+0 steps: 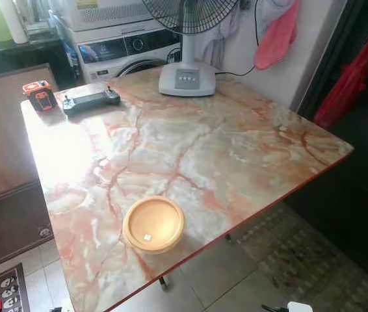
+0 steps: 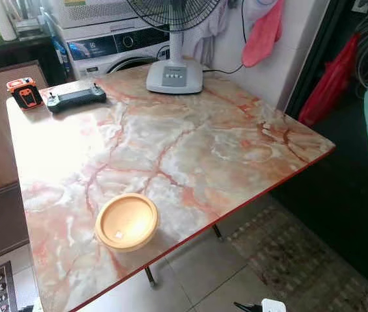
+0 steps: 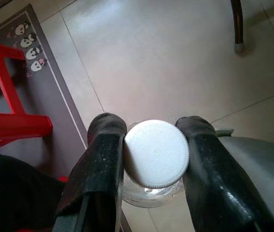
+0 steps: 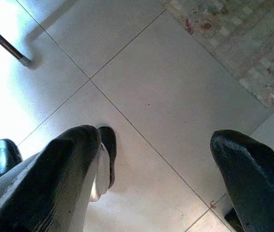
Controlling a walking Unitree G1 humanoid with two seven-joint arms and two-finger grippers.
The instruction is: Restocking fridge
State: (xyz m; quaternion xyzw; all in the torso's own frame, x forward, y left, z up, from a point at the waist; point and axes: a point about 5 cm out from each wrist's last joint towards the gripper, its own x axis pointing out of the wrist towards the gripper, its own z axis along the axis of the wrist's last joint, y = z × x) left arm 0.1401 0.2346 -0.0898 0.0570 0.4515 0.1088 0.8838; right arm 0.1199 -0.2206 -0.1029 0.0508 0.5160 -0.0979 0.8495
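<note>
My left gripper (image 3: 151, 128) is shut on a clear bottle with a white ribbed cap (image 3: 156, 153); it hangs low over the tiled floor, and the bottle's body is mostly hidden beneath the cap. My right gripper (image 4: 159, 140) is open, also low above the floor tiles, with nothing between its fingers. Ahead of me stands a marble-patterned table (image 1: 190, 143) with an orange-yellow bowl (image 1: 153, 224) near its front edge.
At the table's far side are a fan base (image 1: 187, 79), a dark handheld controller (image 1: 91, 100) and a small orange device (image 1: 39, 95). A washing machine (image 1: 129, 52) stands behind. A red stool (image 3: 6, 121) and a patterned mat (image 3: 35, 58) lie by my left arm.
</note>
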